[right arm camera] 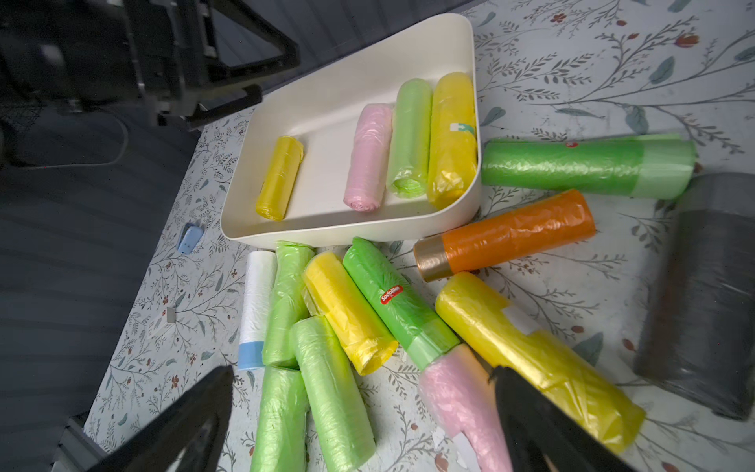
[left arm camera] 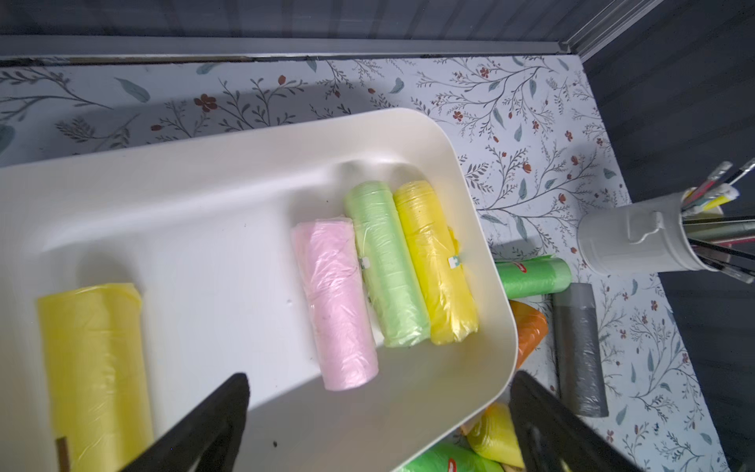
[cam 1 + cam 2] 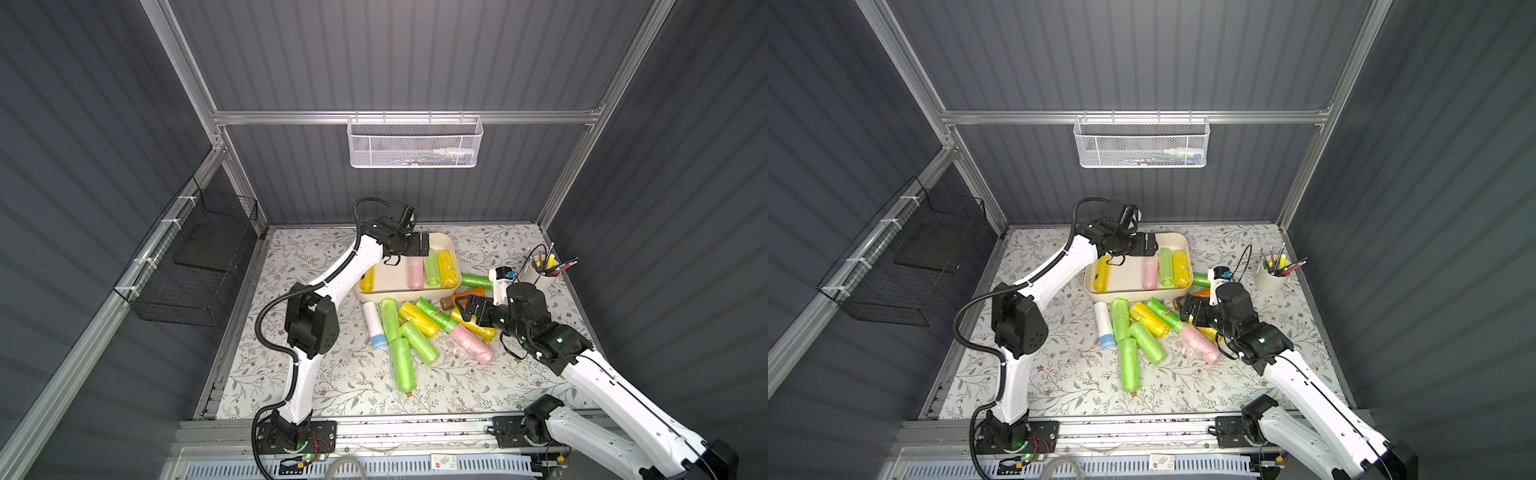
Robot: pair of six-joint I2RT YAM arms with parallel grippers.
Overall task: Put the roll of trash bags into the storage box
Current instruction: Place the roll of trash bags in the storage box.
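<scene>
Since the left fingers (image 3: 417, 244) hang spread and empty over the storage box (image 3: 405, 297), I judge that the coming pick belongs to the right arm. The right fingers (image 3: 473, 311) are spread wide too, holding nothing, and hover high over the loose pile on the desk (image 3: 332, 374).

The nearest roll of trash bags is the pink roll (image 1: 457, 400). In the right wrist view it lies between the two fingers, close against one of them, with a long yellow roll (image 1: 531, 351) just beside it. Its long axis runs diagonally, one end toward the box and the other toward the right arm's base, so I'd want the fingers set across that axis.

Inside the box lie four rolls, roughly parallel. A lone yellow roll (image 3: 367, 279) sits at the left arm's end. A boxed pink roll (image 3: 414, 272), a pale green roll (image 3: 431, 268) and an end yellow roll (image 3: 445, 269) sit side by side at the other end, with bare floor between the two groups.
</scene>
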